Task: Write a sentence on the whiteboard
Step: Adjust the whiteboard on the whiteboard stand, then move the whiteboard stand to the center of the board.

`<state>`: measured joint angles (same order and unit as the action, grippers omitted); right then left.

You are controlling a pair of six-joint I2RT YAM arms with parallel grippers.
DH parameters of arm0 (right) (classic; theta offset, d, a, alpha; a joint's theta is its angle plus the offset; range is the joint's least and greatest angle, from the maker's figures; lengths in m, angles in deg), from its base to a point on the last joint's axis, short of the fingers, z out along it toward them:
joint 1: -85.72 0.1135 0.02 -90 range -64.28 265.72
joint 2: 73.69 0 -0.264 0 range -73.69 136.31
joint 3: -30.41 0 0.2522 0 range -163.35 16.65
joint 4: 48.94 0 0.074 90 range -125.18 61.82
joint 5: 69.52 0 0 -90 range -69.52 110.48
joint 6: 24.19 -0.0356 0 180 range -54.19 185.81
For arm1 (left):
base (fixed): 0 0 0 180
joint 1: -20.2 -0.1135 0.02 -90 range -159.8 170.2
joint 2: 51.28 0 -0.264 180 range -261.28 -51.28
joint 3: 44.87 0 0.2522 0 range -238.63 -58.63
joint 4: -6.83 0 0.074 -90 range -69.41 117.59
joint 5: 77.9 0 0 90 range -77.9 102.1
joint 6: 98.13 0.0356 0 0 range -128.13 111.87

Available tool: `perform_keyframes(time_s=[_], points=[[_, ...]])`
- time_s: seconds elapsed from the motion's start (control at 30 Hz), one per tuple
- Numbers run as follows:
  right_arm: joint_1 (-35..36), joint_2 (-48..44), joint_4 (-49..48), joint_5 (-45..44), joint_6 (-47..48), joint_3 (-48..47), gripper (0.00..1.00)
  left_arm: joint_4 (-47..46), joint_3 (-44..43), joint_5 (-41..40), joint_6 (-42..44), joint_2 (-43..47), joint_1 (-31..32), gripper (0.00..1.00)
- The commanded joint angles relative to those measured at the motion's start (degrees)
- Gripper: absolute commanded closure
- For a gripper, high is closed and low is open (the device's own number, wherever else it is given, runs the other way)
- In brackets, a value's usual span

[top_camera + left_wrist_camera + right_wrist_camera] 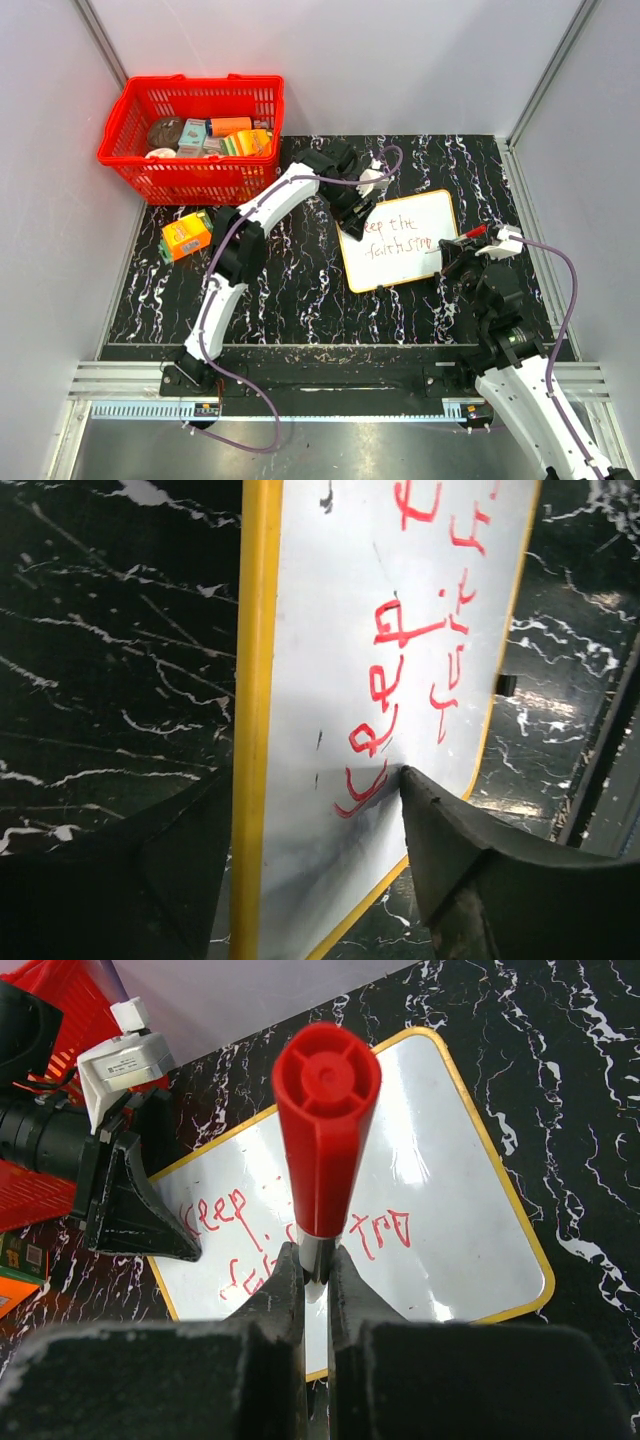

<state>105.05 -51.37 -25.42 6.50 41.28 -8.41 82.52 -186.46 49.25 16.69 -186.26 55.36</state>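
Observation:
The whiteboard [425,258], white with a yellow rim, stands tilted on the black marbled mat, its back edge raised. The sentence [396,236] is in red marker in two lines, "keep the" above "faith stro". My left gripper [355,222] is open, its jaws spread over the board's left corner: one finger [150,880] is above the mat outside the rim and the other finger [480,870] is over the board [300,660] beside the "k". My right gripper [450,257] is shut on a red marker [472,233] and holds it over the second line's end. The right wrist view shows the marker [325,1130], the whiteboard [450,1190] and the writing [385,1232].
A red basket [190,135] full of packets stands at the back left. An orange box [187,235] lies on the mat left of my left arm. Grey walls close in the sides and back. A metal rail runs along the near edge.

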Motion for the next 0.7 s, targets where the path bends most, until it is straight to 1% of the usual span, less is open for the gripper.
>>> perform_keyframes(time_s=[0.0, 0.03, 0.07, 0.1, 0.13, 0.17, 0.2, 0.23, 0.27, 0.3, 0.33, 0.37, 0.4, 0.43, 0.47, 0.5, 0.53, 0.57, 0.6, 0.63, 0.67], points=[[-0.26, -0.62, -0.09, -0.17, -0.16, -1.31, 1.00, -9.79, 3.11, -10.59, -1.96, 7.44, -0.44, 0.27], [-0.17, -0.79, -0.09, -0.26, -0.08, -1.48, 1.00, -11.29, 3.98, -13.30, -3.27, 10.32, -0.27, 0.25], [-0.26, -0.79, -0.09, -0.26, 0.01, -1.48, 1.00, -12.61, 5.82, -14.98, -4.16, 11.83, 0.17, 0.19], [-0.17, -0.88, 0.08, -0.26, -0.07, -1.75, 1.00, -15.58, 6.88, -17.09, -5.03, 13.50, 0.52, 0.18], [-0.26, -1.06, 0.17, -0.26, -0.07, -1.75, 1.00, -17.01, 7.94, -21.46, -6.87, 16.91, 0.96, 0.17], [-0.26, -1.14, 0.43, -0.35, -0.07, -1.92, 1.00, -18.24, 10.38, -23.68, -7.58, 18.77, 2.01, 0.16], [-0.17, -1.15, 0.44, -0.35, 0.01, -2.10, 1.00, -21.30, 12.06, -26.48, -8.64, 20.79, 2.63, 0.13], [-0.26, -1.23, 0.61, -0.44, 0.01, -2.19, 1.00, -22.98, 13.99, -33.12, -11.43, 24.90, 3.33, 0.12], [-0.17, -1.49, 0.96, -0.52, 0.01, -2.36, 1.00, -24.39, 18.54, -35.97, -13.20, 27.29, 4.82, 0.12], [-0.26, -1.50, 1.05, -0.52, 0.01, -2.54, 1.00, -29.01, 21.89, -39.22, -15.39, 29.92, 5.62, 0.12], [-0.26, -1.93, 1.23, -0.61, -0.16, -2.45, 1.00, -31.32, 25.32, -45.43, -20.63, 35.34, 6.49, 0.12], [-0.35, -2.11, 1.40, -0.61, -0.16, -2.62, 1.00, -33.78, 32.92, -47.50, -23.12, 38.09, 8.33, 0.11], [-0.26, -2.37, 1.58, -0.70, -0.25, -2.54, 1.00, -38.68, 37.17, -49.00, -24.63, 40.91, 9.39, 0.11], [-0.26, -2.64, 1.75, -0.87, -0.25, -2.54, 1.00, -40.99, 41.22, -52.40, -32.47, 45.89, 10.53, 0.01], [-0.26, -2.81, 2.36, -0.96, -0.34, -2.80, 1.00, -43.19, 49.09, -53.57, -37.08, 48.21, 12.72, 0.01], [-0.26, -3.08, 2.80, -1.14, -0.34, -2.89, 1.00, -46.26, 52.47, -53.32, -40.69, 49.97, 13.87, 0.01], [-0.26, -3.43, 3.24, -1.57, -0.51, -3.06, 1.00, -47.16, 55.29, -55.23, -48.12, 52.16, 15.37, 0.01], [-0.26, -3.87, 4.03, -1.84, -0.60, -3.15, 1.00, -47.51, 59.93, -57.25, -51.94, 52.62, 18.95, 0.01], [-0.35, -4.30, 4.47, -2.02, -0.86, -3.24, 1.00, -47.34, 61.63, -58.58, -54.85, 52.71, 20.81, 0.01], [-0.26, -5.09, 4.91, -2.28, -1.30, -3.24, 1.00, -46.99, 62.78, -61.90, -60.88, 51.49, 22.92, 0.01], [-0.26, -5.54, 5.61, -2.37, -1.48, -3.42, 1.00, -46.38, 63.66, -63.84, -63.90, 50.44, 27.46, 0.01]])
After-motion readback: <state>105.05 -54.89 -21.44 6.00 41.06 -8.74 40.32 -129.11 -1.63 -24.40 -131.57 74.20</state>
